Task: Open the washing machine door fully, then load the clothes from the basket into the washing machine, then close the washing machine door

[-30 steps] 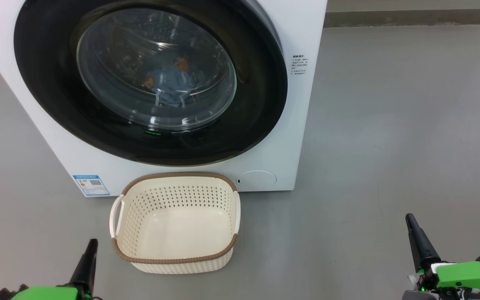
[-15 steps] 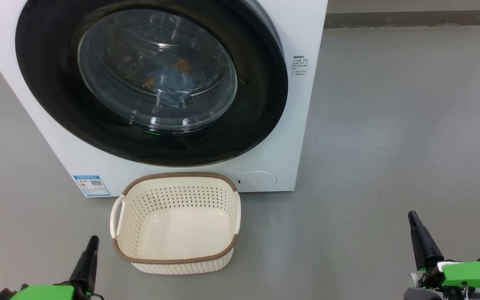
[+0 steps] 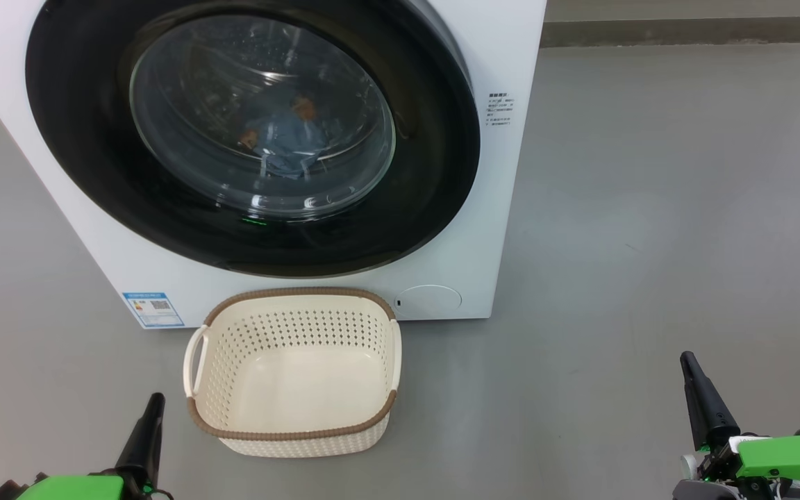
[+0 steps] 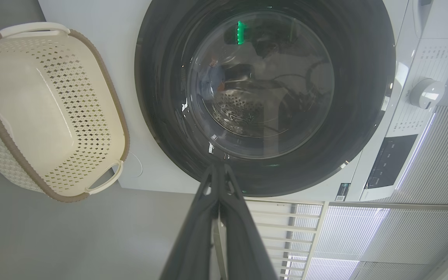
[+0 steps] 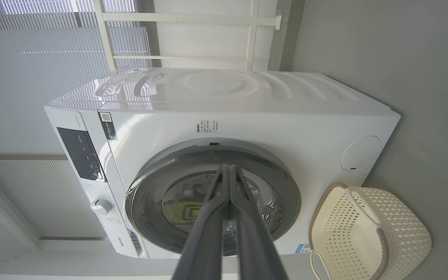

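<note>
One closed door (image 3: pixel 192 132); clothes (image 3: pixel 289 142) behind it

The right gripper (image 3: pixel 685 361) holds still; the left gripper (image 3: pixel 156 399) holds still too.

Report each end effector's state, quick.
Left end effector: closed, holding nothing.
Right end effector: closed, holding nothing.

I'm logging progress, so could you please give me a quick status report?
Both shut, empty: left gripper, right gripper. Task: door closed, clothes inside washer, basket empty. Nothing in the way.
</note>
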`<state>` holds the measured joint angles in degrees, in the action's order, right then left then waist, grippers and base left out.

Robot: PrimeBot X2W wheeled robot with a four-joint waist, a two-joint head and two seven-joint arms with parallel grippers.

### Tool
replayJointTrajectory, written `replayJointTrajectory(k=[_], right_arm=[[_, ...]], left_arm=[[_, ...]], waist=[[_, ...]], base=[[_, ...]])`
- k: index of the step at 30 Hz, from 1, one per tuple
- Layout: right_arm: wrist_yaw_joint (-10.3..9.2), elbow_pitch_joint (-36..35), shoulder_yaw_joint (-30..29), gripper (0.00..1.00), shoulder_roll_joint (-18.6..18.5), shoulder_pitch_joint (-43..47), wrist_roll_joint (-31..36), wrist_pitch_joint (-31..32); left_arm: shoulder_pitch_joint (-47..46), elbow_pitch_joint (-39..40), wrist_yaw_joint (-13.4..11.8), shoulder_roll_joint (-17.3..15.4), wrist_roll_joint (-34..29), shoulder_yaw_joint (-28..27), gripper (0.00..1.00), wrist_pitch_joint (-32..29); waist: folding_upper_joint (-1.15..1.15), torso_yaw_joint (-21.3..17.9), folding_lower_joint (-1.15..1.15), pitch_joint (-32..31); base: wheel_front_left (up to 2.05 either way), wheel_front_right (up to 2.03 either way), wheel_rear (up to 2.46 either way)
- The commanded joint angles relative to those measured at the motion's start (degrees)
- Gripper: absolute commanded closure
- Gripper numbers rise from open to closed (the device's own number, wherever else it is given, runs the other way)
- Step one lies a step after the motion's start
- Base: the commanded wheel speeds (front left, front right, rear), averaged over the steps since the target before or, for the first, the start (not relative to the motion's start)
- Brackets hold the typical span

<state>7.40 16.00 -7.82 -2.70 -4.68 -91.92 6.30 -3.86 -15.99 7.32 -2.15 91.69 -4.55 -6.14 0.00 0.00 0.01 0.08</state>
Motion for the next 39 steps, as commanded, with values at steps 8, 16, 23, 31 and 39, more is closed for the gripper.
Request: replayJointTrajectory(k=[8,16,23,31,39], right_arm=[[0.09,-1.8,1.2,1.0,-0.2,-1.8,-0.2,0.2],[0.09,-1.8,1.2,1.0,-0.2,-1.8,-0.2,0.2],[0.09,-1.8,1.2,1.0,-0.2,-1.8,-0.2,0.2],[0.09,-1.8,1.2,1.0,-0.2,-1.8,-0.2,0.2],[0.09,-1.8,1.2,1.0,-0.2,-1.8,-0.2,0.2]], left_arm=[[-2.6,1.7,0.2,-0.8,0.4,-2.0,1.0,-0.4],[-2.6,1.7,0.2,-0.8,0.4,-2.0,1.0,-0.4],[-2.6,1.7,0.2,-0.8,0.4,-2.0,1.0,-0.4],[-2.6,1.7,0.2,-0.8,0.4,-2.0,1.0,-0.4],[-2.6,1.7,0.2,-0.7,0.4,-2.0,1.0,-0.4]], waist=[[0.0,0.0,0.0,0.0],[0.0,0.0,0.0,0.0],[0.0,0.0,0.0,0.0],[0.0,0.0,0.0,0.0],[0.0,0.0,0.0,0.0]], base=[[0.0,0.0,0.0],[0.0,0.0,0.0],[0.0,0.0,0.0],[0.0,0.0,0.0],[0.0,0.0,0.0]])
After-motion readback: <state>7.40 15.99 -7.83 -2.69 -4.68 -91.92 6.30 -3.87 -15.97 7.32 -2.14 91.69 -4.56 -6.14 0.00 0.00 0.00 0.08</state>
